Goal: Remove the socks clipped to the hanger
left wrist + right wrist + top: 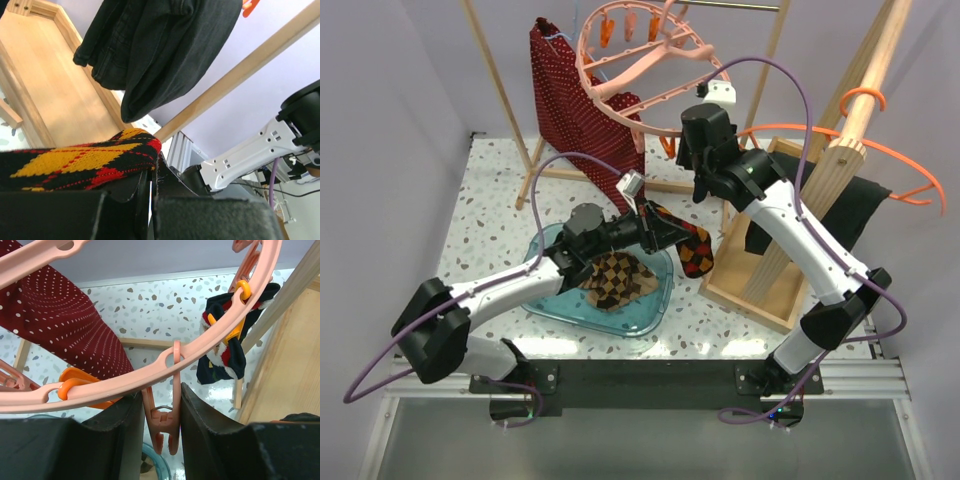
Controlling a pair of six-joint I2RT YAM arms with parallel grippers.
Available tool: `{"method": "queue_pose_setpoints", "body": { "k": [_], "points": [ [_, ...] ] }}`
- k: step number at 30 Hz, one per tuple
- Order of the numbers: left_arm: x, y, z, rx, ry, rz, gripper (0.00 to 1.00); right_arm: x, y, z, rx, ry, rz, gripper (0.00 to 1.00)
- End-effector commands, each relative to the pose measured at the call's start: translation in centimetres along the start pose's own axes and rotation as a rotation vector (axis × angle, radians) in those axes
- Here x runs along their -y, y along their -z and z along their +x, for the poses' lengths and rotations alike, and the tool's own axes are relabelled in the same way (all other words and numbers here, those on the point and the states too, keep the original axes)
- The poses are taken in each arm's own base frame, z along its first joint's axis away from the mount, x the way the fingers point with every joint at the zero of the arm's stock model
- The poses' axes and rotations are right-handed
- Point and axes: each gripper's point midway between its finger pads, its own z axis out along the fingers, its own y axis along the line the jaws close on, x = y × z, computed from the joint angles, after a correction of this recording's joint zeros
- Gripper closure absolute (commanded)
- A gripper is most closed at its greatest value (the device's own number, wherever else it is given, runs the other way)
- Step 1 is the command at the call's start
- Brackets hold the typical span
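Pinching a red-yellow sock (85,160) with left gripper (663,232), squeezing a pink peg (162,427) on the hanger (210,339) with right gripper (161,396)

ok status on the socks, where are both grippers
left gripper shut on a patterned sock. right gripper shut on a bare peg of the hanger. one dark sock still clipped, one checkered sock in the tub. nothing blocking.

The hanger (205,342) and a pink peg (167,427) fill the gap of the right end effector (160,405), with the left end effector (660,232) and its sock (695,250) close by. Red dotted cloth (570,90) blocks the left, wooden poles (865,100) the right. The left surface (490,215) is free
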Motion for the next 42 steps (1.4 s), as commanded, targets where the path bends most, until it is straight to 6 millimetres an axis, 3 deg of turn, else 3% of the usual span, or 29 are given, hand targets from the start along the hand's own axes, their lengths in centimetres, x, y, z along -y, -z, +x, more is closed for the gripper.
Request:
{"method": "queue_pose_setpoints", "body": {
  "k": [1,4,5,7,10,14,28,33,36,37,39,42],
  "points": [
    [1.7,1.4,-0.7,-0.023,-0.05,-0.004,1.0,-0.3,1.1,-1.8,0.041,-0.055,-0.041,1.0],
    [-0.1,2.9,0.2,-0.087,-0.095,-0.135,1.0,-0.1,1.3,-1.3,0.033,-0.048,-0.046,1.0],
    [-1.6,3.9,1.0,-0.117,-0.095,-0.223,1.0,-0.1,1.3,-1.3,0.036,-0.049,-0.047,1.0],
    [-2.6,5.4,0.4,-0.104,-0.153,-0.314,1.0,0.0,1.6,-1.3,0.044,-0.057,-0.056,0.99],
    [-4.5,8.1,1.4,-0.152,-0.175,-0.448,0.97,-0.1,1.9,-1.4,0.047,-0.065,-0.074,0.97],
    [-5.3,10.8,2.0,-0.132,-0.189,-0.52,0.93,-0.5,2.0,-1.5,0.043,-0.07,-0.097,0.95],
    [-8.3,14.3,1.9,-0.059,-0.186,-0.722,0.97,-0.8,1.5,-0.4,0.022,-0.064,-0.105,0.91],
    [-8.0,15.2,1.1,-0.006,-0.19,-0.739,0.96,-0.9,1.4,-0.4,0.021,-0.058,-0.108,0.89],
    [-8.0,15.3,0.5,0.005,-0.209,-0.748,0.86,-0.9,1.5,-0.5,0.021,-0.056,-0.109,0.89],
    [-7.9,15.2,0.6,-0.009,-0.21,-0.744,0.72,-1.0,1.4,-0.4,0.017,-0.054,-0.111,0.89],
    [-7.6,14.9,0.6,-0.021,-0.216,-0.728,0.62,-1.0,1.4,-0.3,0.016,-0.057,-0.113,0.89],
    [-7.5,14.8,0.8,-0.03,-0.217,-0.718,0.57,-1.1,1.4,-0.3,0.013,-0.056,-0.113,0.89]
  ]
}}
